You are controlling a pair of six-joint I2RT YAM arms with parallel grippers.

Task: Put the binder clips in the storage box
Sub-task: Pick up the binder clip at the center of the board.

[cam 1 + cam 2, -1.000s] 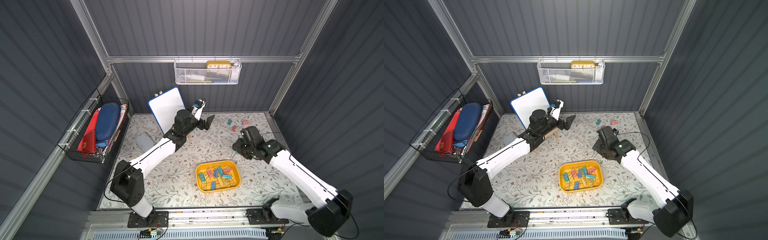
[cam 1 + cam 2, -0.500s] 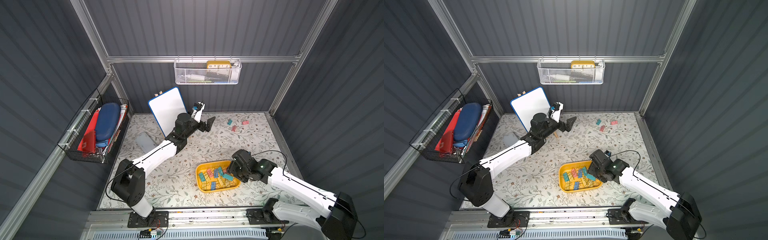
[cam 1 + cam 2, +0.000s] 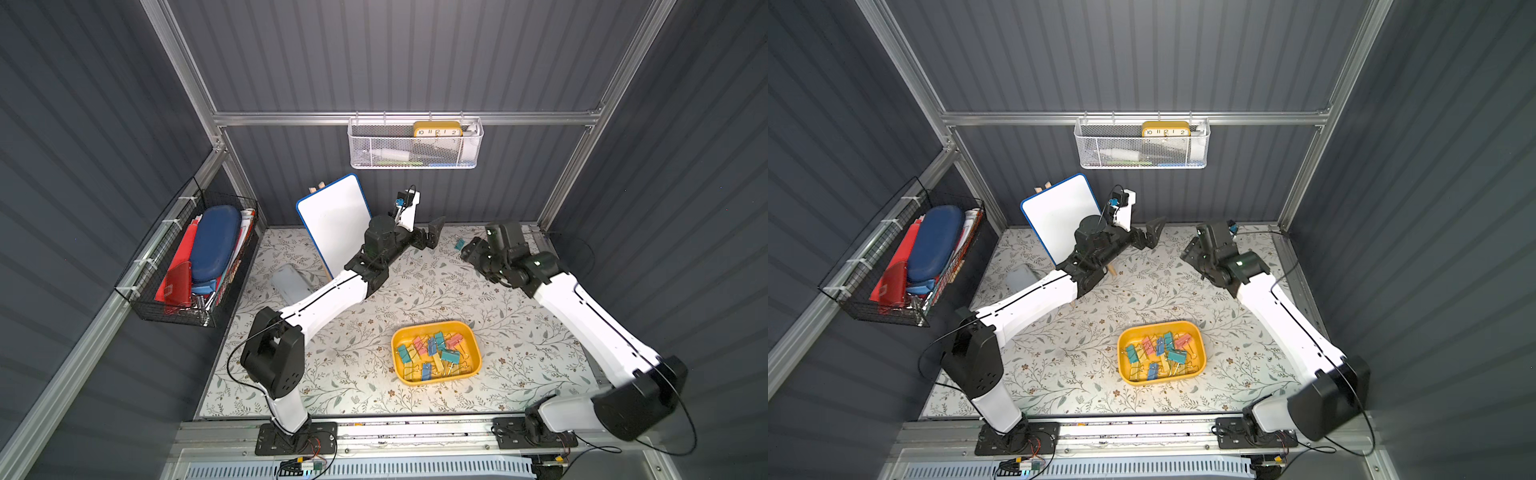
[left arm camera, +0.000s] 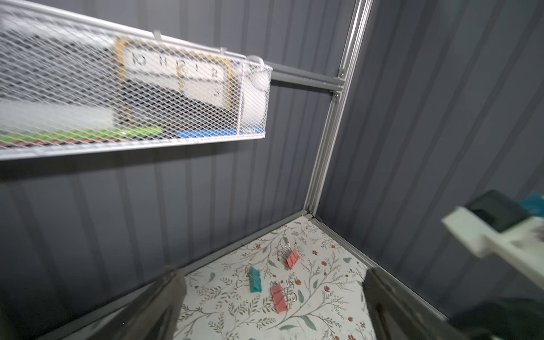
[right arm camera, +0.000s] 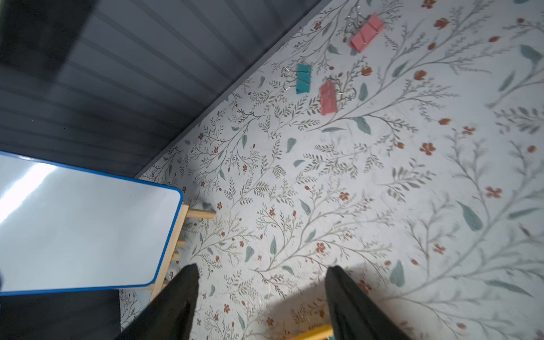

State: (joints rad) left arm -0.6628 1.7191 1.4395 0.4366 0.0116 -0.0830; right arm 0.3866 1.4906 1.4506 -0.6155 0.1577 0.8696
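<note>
The binder clips [image 3: 434, 351] are mostly piled loose in the storage box [image 3: 432, 325], which is set near the front edge of the surface [image 3: 353, 332], right of middle, within the right arm's reach. Three are left outside, lying flat near the back right corner, well apart from the box: a teal clip [image 5: 303, 78], a pink clip [image 5: 328, 98] just beside it, and a second pink clip [image 5: 367, 32] nearby.

The right gripper [image 5: 262, 268] is held over bare surface short of these three. Its jaws are spread and nothing is held or touched, which is judged an approach for a pick.

The left gripper [image 3: 429, 235] is raised by the back edge, spread wide and empty. It is judged parked clear.
</note>
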